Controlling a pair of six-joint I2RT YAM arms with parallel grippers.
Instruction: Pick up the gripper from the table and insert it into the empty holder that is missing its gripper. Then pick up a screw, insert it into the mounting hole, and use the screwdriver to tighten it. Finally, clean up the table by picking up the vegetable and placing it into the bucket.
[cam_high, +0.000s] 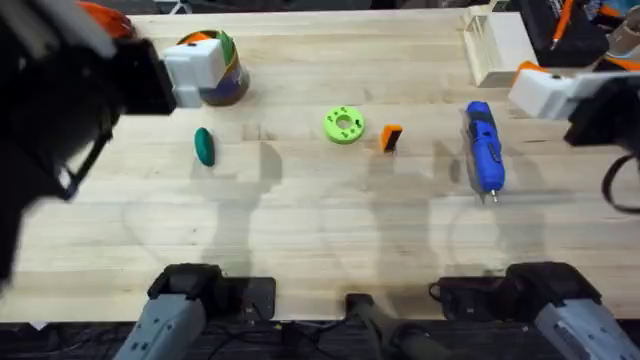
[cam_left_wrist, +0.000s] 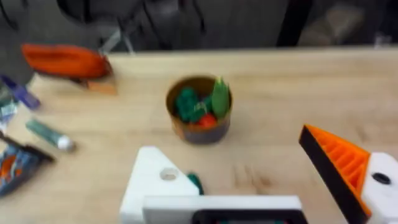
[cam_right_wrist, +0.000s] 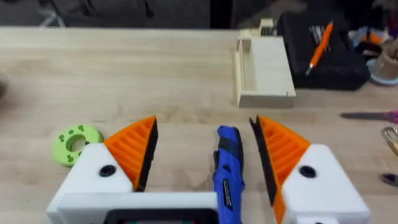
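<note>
As far as I can tell from where I stand, none of the 3 jobs is done yet. Biggest thing first: the wood table (cam_high: 320, 230), w/ both arms up over its far half.

The left gripper (cam_left_wrist: 227, 148) hangs by the bucket, jaws wide apart, holding nothing. One side carries its orange ribbed pad. The other is just the bare white holder (cam_left_wrist: 152, 180), so I reckon that's the one missing its part. The right gripper (cam_right_wrist: 204, 124) hovers above the screwdriver, also spread open and empty, w/ orange pads on both sides and the blue tool lying on the table between them, not touched.

A pale wooden tray (cam_high: 495, 45) sits at the far right edge. The bucket (cam_left_wrist: 202, 134) stands far left w/ a few toy bits already in it. The screwdriver (cam_high: 485, 147) lies flat on the right side, approx. pointing toward the arm bases. Near the middle is a lime-green disc (cam_high: 344, 125). The vegetable (cam_high: 204, 146) lies on the bare wood just in front of the bucket, not in it. Smallest, the loose orange pad (cam_high: 391, 137) sits just beside the disc, between it and the screwdriver, well apart from the holder.

Left to do, IMO: everything. Pad into holder, screw in and tightened, veg into bucket. I can't make out a screw anywhere, too small to tell.
</note>
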